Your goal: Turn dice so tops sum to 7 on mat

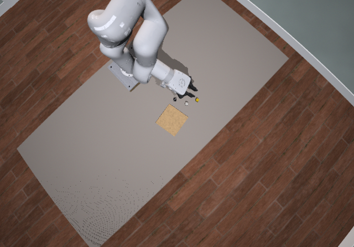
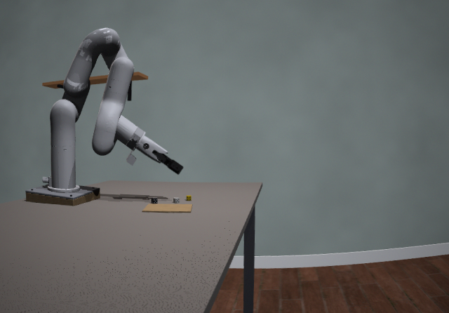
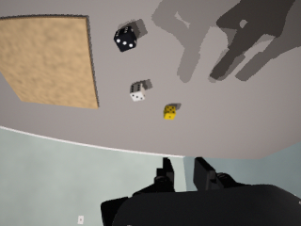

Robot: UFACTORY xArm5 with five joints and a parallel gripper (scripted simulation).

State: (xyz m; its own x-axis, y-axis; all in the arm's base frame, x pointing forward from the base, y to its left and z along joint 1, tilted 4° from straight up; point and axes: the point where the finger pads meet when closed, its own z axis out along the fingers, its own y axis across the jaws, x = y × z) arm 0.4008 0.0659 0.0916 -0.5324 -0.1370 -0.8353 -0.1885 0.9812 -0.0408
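Observation:
My gripper (image 1: pixel 196 93) (image 2: pixel 178 170) (image 3: pixel 181 169) is raised well above the table, its fingers apart with nothing between them. The black die (image 1: pixel 174 98) (image 2: pixel 154 200) (image 3: pixel 125 39) sits on the table near one corner of the tan mat (image 1: pixel 172 119) (image 2: pixel 167 208) (image 3: pixel 52 61). Its upper face seems to show three. The white die (image 1: pixel 186 103) (image 2: pixel 176 200) (image 3: pixel 137 91) sits between the other two; its top number is too small to read surely. The yellow die (image 1: pixel 197 99) (image 2: pixel 188 198) (image 3: pixel 169 112) is farthest from the mat, with its top number too small to read surely. All three dice are off the mat.
The grey table (image 1: pixel 114 141) (image 2: pixel 109 244) (image 3: pixel 226 127) carries the arm's base plate (image 1: pixel 130 84) (image 2: pixel 72 191). Its long edge lies beyond the yellow die and the mat. A wooden shelf (image 2: pixel 139 76) hangs on the wall behind the arm.

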